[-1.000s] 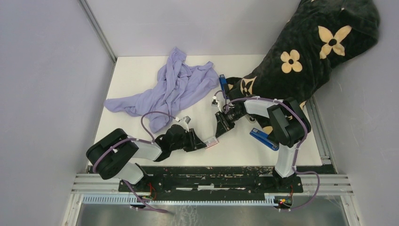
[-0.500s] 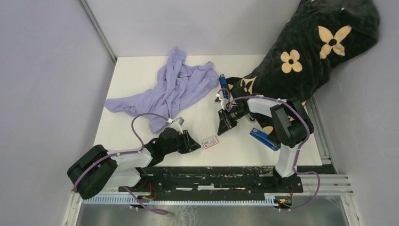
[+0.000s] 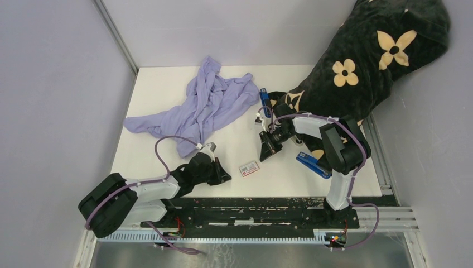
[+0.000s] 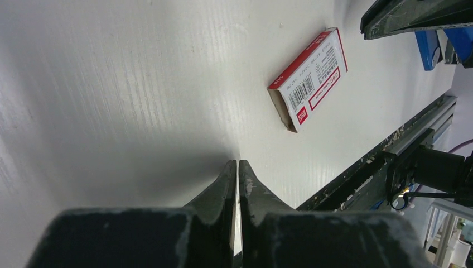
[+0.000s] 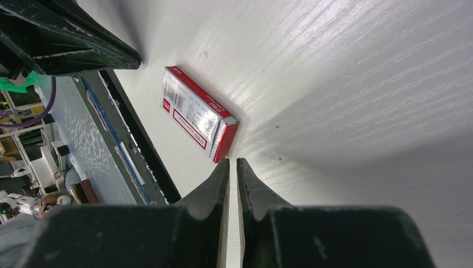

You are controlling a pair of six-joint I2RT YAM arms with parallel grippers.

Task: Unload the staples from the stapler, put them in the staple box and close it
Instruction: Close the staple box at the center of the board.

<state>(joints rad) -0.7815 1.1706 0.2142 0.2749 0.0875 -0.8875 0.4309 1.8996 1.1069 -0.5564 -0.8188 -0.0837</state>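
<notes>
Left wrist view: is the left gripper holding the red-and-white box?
No, the left gripper is shut and empty; the red-and-white box lies apart from it on the table.

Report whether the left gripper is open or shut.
Shut. The left gripper has its fingers pressed together in the wrist view, with nothing between them.

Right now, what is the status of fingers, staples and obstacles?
Left fingers shut. Right fingers shut. No staples visible; blue stapler not held. Box lies between arms.
</notes>
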